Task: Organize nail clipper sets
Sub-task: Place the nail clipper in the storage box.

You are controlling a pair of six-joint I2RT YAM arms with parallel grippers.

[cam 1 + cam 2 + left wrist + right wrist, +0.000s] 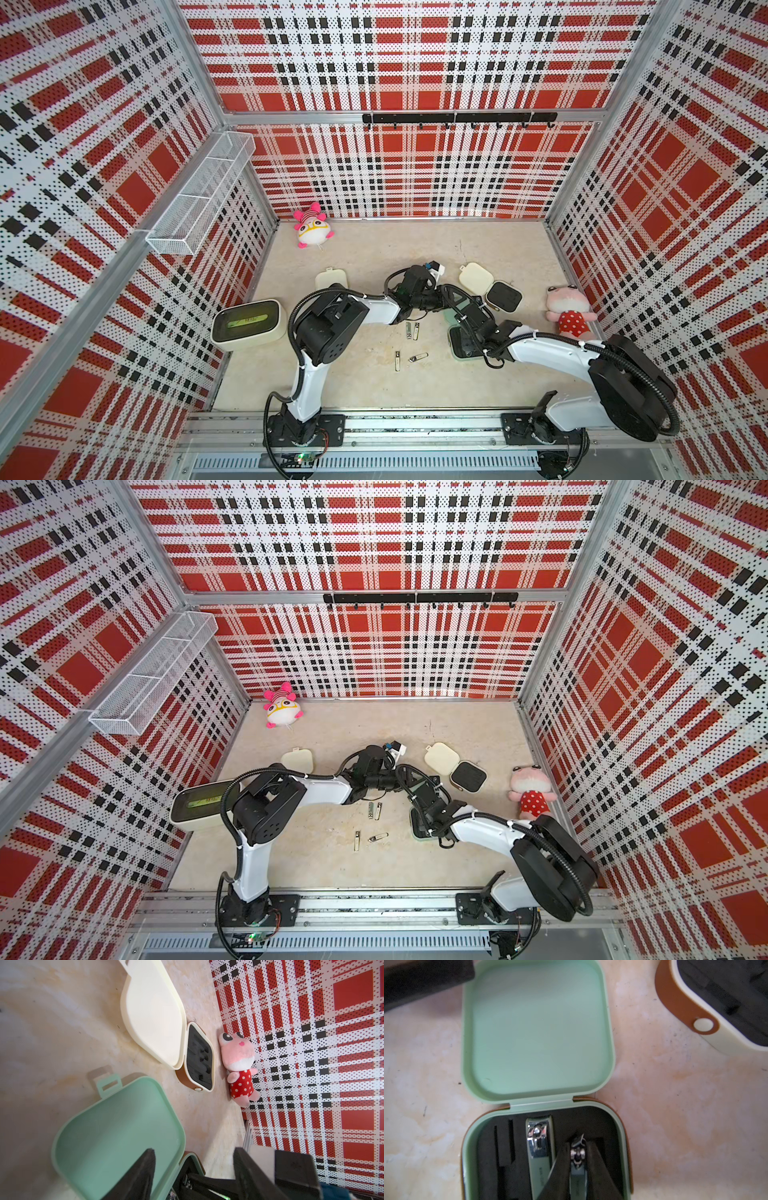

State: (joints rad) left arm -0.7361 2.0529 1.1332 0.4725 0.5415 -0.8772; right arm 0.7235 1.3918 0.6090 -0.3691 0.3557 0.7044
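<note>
The mint green case [538, 1028] lies open near the middle of the table, partly under both arms in a top view [458, 347]. Its black tray holds a larger clipper [539, 1142]. My right gripper [578, 1142] is shut on a smaller clipper [577, 1156] in the tray beside it. My left gripper [194, 1151] stands open astride the mint lid's rim [178, 1126]. A cream case with its lid [475, 279] folded back shows a bare black tray [503, 297]. Another cream case [331, 279] sits open, partly hidden under the left arm. Several loose clippers [412, 331] lie on the table.
A larger cream box with a green top [248, 324] stands at the left wall. A pink frog plush [567, 309] sits at the right wall, and a pink-white plush [311, 230] at the back left. A wire basket [199, 199] hangs on the left wall.
</note>
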